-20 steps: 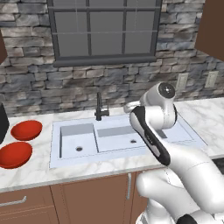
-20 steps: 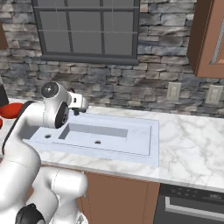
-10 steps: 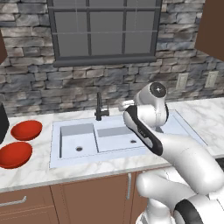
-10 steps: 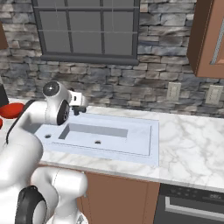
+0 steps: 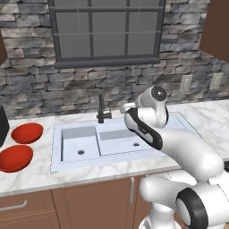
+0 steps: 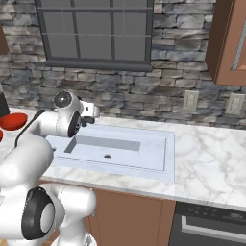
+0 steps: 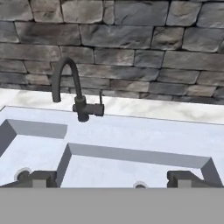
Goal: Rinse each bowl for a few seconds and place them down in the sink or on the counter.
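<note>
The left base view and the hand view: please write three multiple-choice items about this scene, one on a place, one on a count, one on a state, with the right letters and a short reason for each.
1. Where do the bowls stand?
A. In the small basin
B. On the counter left of the sink
C. On the counter right of the sink

2. How many red bowls are there?
A. One
B. Two
C. Three

3. How is the gripper?
A. Open and holding nothing
B. Shut on a bowl
C. Shut on the faucet

Answers:
1 B, both lie on the marble left of the basins.
2 B, two red rounds show in the left base view.
3 A, its fingertips stand far apart in the hand view, with nothing between them.
</note>
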Robot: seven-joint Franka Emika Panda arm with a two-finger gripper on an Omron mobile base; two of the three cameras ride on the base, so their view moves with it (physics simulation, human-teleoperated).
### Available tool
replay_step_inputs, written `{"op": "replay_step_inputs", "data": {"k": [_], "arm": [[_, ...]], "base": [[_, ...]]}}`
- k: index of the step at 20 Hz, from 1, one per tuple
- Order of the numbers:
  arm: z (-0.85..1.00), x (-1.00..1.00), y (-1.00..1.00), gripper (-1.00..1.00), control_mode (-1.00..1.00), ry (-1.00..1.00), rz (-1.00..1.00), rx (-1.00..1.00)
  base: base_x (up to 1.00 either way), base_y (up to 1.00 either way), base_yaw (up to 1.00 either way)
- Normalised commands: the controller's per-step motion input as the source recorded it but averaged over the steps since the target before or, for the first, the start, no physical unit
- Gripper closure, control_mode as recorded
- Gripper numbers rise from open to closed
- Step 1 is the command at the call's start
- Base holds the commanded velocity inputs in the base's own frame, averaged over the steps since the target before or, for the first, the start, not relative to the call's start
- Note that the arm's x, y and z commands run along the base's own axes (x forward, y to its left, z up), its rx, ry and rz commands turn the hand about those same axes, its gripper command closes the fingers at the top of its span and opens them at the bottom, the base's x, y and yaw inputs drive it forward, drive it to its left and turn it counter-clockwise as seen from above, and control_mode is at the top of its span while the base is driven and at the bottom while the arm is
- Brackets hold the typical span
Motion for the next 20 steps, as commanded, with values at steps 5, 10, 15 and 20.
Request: {"op": "replay_step_inputs", "data": {"k": [5,10,15,20], "arm": [[-0.19,0.24,-0.01,-1.00,-1.00,-0.04,0.04,0.00],[-0.13,0.10,0.00,-1.00,-1.00,-0.07,0.08,0.00],[-0.08,0.15,0.00,-1.00,-1.00,-0.03,0.07,0.00],[-0.05,0.08,-0.01,-1.00,-1.00,-0.06,0.05,0.00]], "base": [[0.00,0.00,0.00],[0.00,0.00,0.00],[0.00,0.00,0.00],[0.00,0.00,0.00]]}}
